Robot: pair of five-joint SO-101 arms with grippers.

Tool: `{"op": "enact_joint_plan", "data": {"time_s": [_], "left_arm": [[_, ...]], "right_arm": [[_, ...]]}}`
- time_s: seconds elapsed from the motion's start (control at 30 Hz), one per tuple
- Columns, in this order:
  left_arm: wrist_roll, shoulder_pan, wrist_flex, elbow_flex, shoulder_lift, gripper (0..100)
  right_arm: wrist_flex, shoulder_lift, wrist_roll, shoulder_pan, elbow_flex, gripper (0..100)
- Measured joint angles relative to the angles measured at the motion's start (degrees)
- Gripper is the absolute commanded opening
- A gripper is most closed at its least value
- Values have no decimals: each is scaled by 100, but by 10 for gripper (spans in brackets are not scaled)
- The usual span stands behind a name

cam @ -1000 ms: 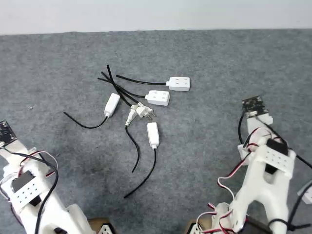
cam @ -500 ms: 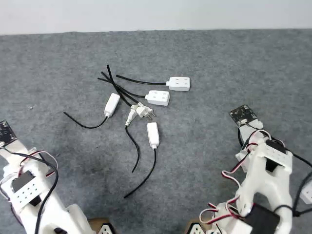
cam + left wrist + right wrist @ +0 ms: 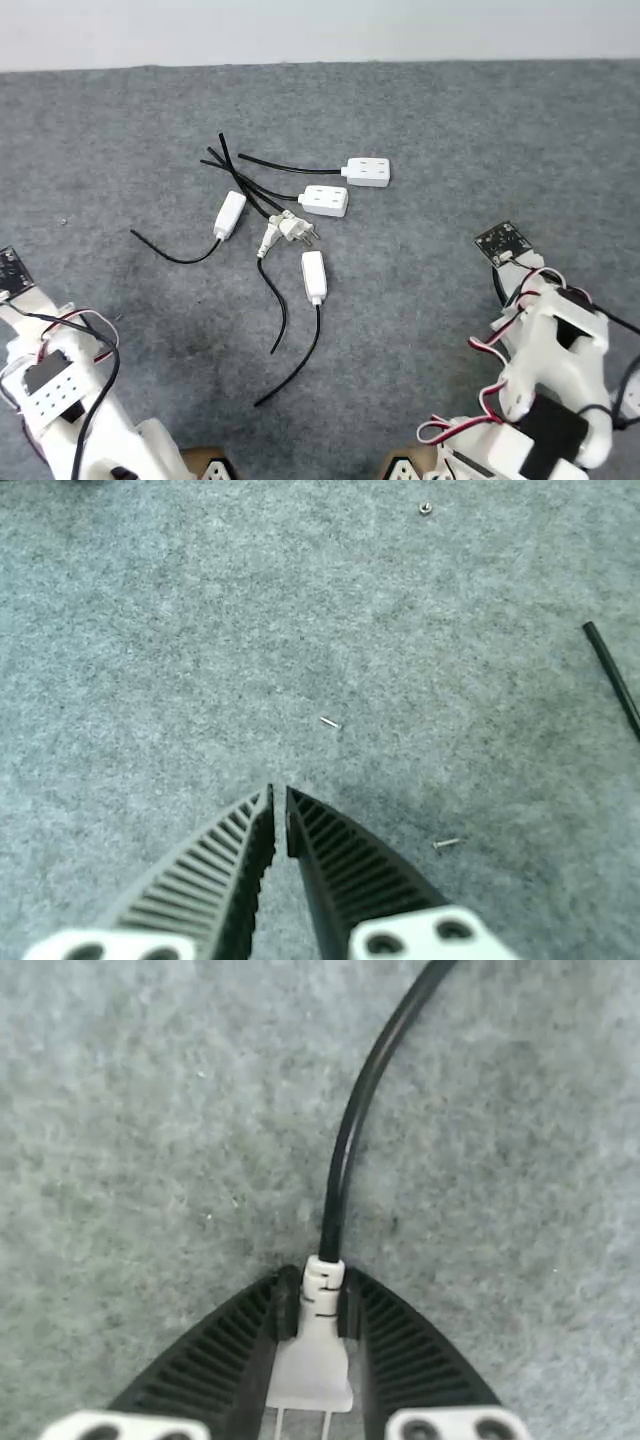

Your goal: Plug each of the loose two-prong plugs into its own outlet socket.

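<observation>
We grip a plug [image 3: 310, 1360] in the right gripper [image 3: 317, 1285], prongs toward the wrist, the sockets [image 3: 366, 172] well apart, farther out and leftward.

Your high cam sits fixed above & behind both arms, looking down and fwd over the flat grey felt table cover [image 3: 420, 120] to a pale wall strip [image 3: 320, 30] at the far edge; wide, far off. L wrist cam looks along the black ribbed left gripper [image 3: 279, 792], close to the felt. R wrist cam looks along the black ribbed right gripper [image 3: 320, 1282], nearer yet. All 3 share that felt; can't match exact patches btwn them.
</observation>
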Motion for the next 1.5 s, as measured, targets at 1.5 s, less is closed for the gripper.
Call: {"op": "enact_joint_plan", "data": {"time_s": [1.5], "left_arm": [[1037, 5011, 3147, -2813, 18, 13]], "right_arm": [[2295, -4448, -2831, -1292, 2374, 8]]}}
